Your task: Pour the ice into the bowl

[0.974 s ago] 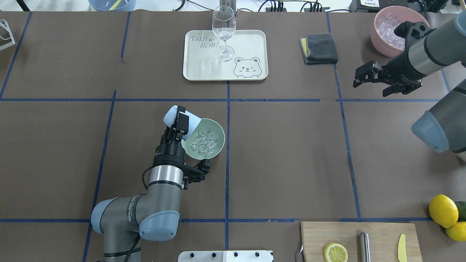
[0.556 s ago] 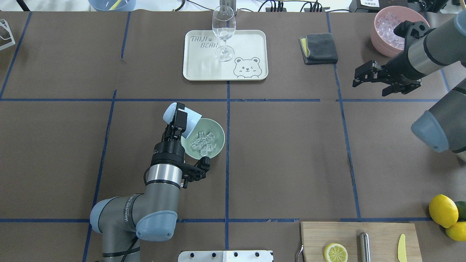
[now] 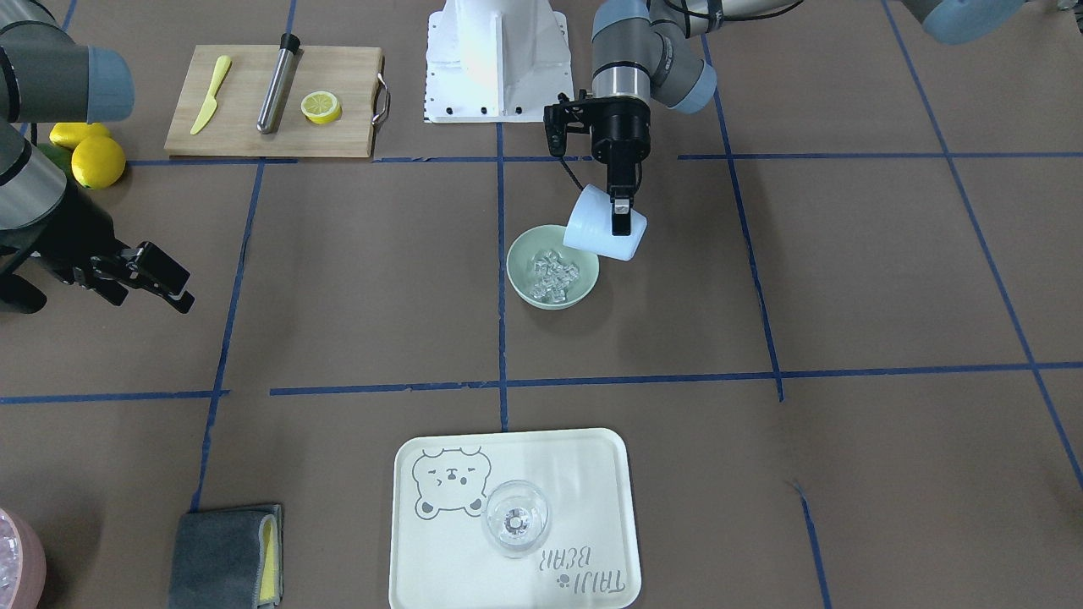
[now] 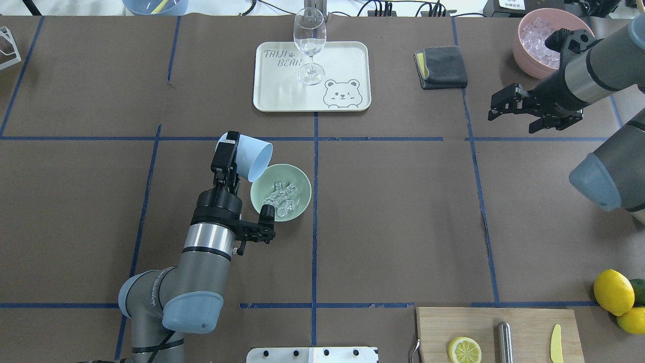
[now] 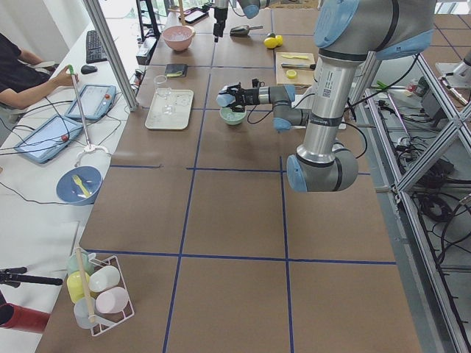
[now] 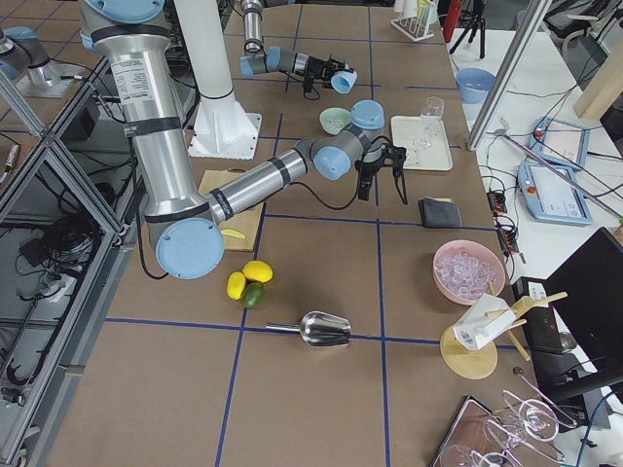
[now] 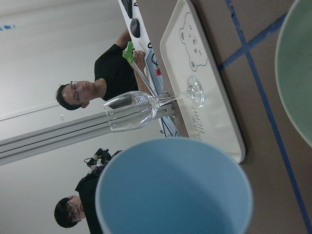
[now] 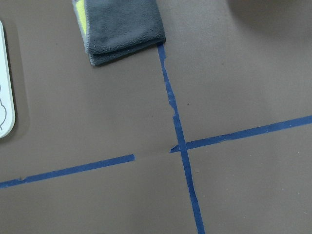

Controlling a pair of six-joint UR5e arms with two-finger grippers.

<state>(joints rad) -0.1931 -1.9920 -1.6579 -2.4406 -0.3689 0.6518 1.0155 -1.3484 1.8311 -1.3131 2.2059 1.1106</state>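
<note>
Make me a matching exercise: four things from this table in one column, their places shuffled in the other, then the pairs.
1. ice
2. blue cup
3. wine glass
4. lemon half

A. on the cutting board
B. in the left gripper
C. in the green bowl
D. on the tray

Pairs: 1-C, 2-B, 3-D, 4-A.

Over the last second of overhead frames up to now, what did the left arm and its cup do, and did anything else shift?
The left gripper, still shut on the blue cup, drew back from over the bowl toward the view's upper left. The cup's mouth is now at the bowl's rim. Nothing was taken or let go. The ice, the bowl and the right gripper stayed put.
</note>
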